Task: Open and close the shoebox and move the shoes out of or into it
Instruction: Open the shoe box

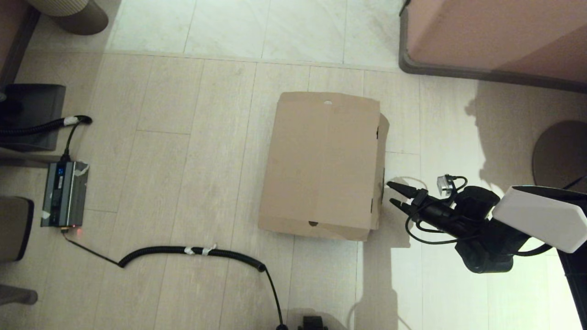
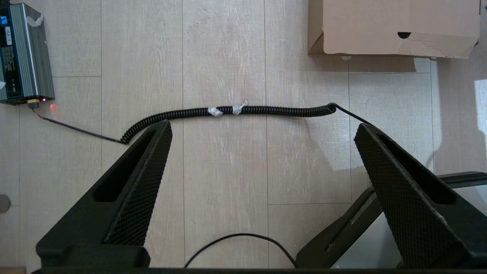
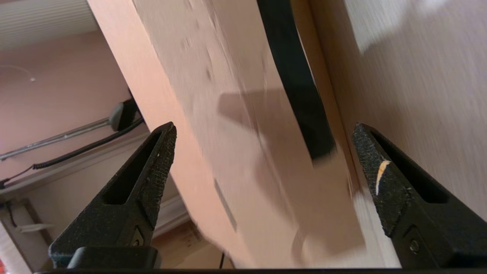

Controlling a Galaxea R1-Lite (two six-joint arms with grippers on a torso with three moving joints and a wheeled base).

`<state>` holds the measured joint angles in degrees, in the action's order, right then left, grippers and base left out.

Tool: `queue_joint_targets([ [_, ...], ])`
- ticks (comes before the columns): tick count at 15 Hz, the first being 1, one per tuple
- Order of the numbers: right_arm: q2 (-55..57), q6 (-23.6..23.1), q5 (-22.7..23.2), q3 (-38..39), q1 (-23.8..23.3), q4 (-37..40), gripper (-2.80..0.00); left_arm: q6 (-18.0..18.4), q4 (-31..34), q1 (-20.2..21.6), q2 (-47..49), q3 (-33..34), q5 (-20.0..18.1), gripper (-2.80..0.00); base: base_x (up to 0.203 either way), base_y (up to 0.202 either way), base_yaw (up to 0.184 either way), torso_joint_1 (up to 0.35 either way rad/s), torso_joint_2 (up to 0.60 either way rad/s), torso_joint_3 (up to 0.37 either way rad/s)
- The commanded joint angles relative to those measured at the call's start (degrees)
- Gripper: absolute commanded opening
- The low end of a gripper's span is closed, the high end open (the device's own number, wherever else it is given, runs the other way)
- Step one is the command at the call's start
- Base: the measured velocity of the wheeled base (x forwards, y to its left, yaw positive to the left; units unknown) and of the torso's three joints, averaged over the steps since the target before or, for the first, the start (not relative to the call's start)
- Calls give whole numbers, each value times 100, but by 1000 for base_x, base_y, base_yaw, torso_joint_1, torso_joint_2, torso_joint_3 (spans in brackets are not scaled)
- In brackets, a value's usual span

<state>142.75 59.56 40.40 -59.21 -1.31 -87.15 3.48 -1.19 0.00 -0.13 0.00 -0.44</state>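
The brown cardboard shoebox lies on the floor with its flap lid down. Its near end with a notch hole shows in the left wrist view. My right gripper is open, just off the box's right side, fingertips pointing at the side flap. The right wrist view faces that side wall and its dark tape strip between the spread fingers. My left gripper is open over bare floor, nearer to me than the box. The shoes are hidden.
A black coiled cable runs across the floor near the box, from a grey power unit at the left. A pink cabinet stands at the far right, a round base beside it.
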Motion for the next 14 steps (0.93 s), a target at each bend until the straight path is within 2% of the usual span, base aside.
queue_joint_targets([
  [1,300,56,16,-396,49,-51,0,4,-4,0,13,44,0,0,0,0,0,0,0,0],
  [4,454,569,16,-891,90,-51,0,4,-4,0,21,44,0,0,0,0,0,0,0,0],
  [9,806,918,3,-1639,99,-51,0,4,-4,0,14,44,0,0,0,0,0,0,0,0],
  [14,702,1885,-192,-2003,104,-51,0,4,-4,0,18,44,0,0,0,0,0,0,0,0],
])
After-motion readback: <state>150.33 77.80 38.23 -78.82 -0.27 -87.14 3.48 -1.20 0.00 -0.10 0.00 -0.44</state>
